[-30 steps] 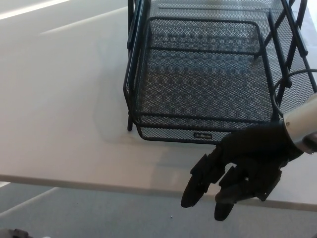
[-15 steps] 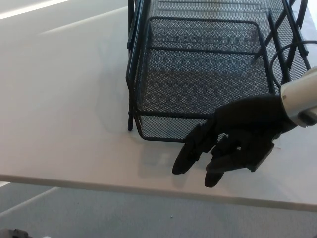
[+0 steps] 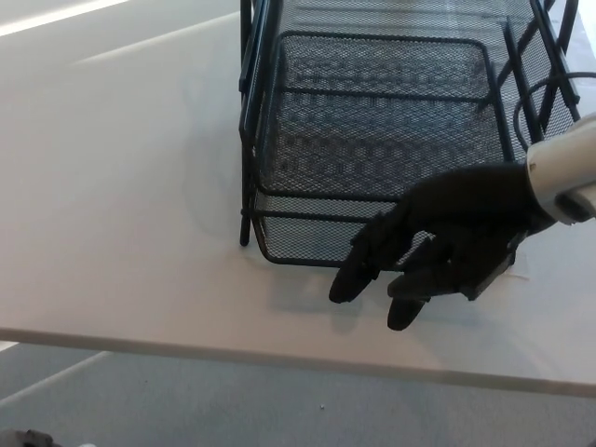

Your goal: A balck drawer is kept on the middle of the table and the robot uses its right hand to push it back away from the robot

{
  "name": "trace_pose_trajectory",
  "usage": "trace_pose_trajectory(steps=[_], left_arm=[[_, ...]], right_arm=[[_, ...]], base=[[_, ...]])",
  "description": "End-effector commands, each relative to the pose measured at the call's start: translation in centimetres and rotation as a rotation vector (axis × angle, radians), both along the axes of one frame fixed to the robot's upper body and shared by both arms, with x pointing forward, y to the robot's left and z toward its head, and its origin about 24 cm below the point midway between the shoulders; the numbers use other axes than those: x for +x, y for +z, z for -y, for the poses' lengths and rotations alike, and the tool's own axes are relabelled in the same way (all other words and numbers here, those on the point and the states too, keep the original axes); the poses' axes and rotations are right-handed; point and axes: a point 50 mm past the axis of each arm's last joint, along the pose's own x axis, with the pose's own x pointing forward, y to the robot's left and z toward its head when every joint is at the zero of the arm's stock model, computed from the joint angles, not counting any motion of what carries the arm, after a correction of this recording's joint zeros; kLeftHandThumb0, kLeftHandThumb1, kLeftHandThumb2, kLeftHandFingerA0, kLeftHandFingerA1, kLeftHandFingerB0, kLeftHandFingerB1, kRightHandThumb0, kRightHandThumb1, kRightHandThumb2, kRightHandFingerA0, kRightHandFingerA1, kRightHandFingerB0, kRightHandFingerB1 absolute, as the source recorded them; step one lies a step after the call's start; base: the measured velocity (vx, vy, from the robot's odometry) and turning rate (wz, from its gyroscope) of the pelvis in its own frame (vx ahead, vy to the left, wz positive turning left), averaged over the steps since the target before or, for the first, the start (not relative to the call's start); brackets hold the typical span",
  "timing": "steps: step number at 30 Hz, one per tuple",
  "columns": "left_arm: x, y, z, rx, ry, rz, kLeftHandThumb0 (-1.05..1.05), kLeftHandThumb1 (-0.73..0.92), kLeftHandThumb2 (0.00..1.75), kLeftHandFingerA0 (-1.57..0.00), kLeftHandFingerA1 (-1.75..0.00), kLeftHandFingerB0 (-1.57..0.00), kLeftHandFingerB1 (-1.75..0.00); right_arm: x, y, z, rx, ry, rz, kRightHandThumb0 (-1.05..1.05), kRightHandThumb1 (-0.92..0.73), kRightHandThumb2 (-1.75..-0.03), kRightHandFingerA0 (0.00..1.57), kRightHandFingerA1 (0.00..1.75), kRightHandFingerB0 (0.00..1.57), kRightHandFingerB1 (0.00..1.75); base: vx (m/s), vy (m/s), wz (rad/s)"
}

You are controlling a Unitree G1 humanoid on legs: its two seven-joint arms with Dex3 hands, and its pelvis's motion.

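A black wire-mesh drawer [image 3: 372, 140] sits in its black frame on the white table [image 3: 121, 214], its front edge pulled toward me. My right hand [image 3: 442, 242] comes in from the right and lies against the drawer's front wall, covering its right half. Its fingers [image 3: 358, 270] are spread and point left and down, holding nothing. My left hand does not show.
The black frame's uprights [image 3: 248, 112] flank the drawer on both sides. The table's near edge [image 3: 186, 343] runs just below my hand, with grey floor [image 3: 186, 400] beyond it. A thin black cable [image 3: 521, 98] loops near my wrist.
My right hand rose from the table's edge up to the drawer's front. The drawer's front edge has slid back, away from me, a little into the frame.
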Motion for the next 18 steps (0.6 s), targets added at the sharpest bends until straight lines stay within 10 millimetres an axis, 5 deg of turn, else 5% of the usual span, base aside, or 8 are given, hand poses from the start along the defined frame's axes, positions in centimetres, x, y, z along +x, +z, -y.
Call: trace_pose_trajectory(steps=[1,6,7,18], left_arm=[[-0.3,0.1,-0.5,0.008,-0.006,-0.008,-0.56,0.73,0.63,-0.45,-0.38,-0.30,-0.32],[-0.4,0.1,-0.5,0.008,-0.006,-0.004,-0.56,0.72,0.63,-0.47,-0.38,-0.32,-0.33],[-0.4,0.1,-0.5,0.009,-0.005,-0.002,-0.56,0.72,0.63,-0.46,-0.38,-0.32,-0.32],[-0.4,0.0,-0.4,0.007,-0.001,-0.003,-0.56,0.72,0.63,-0.47,-0.39,-0.31,-0.32]], right_arm=[[1.2,0.3,0.6,-0.032,-0.029,0.093,-0.71,-0.81,-0.65,0.46,0.39,0.39,0.35],[2.8,0.1,2.0,-0.048,-0.102,0.104,-0.68,-0.82,-0.65,0.45,0.38,0.39,0.36],[2.9,0.2,2.2,-0.045,-0.108,0.106,-0.68,-0.68,-1.03,0.39,0.54,0.25,0.46],[3.4,1.0,2.8,-0.068,-0.105,0.162,-0.73,-0.71,-1.04,0.38,0.52,0.25,0.45]], base=[[0.00,0.000,0.00],[0.00,0.000,0.00],[0.00,0.000,0.00],[0.00,0.000,0.00]])
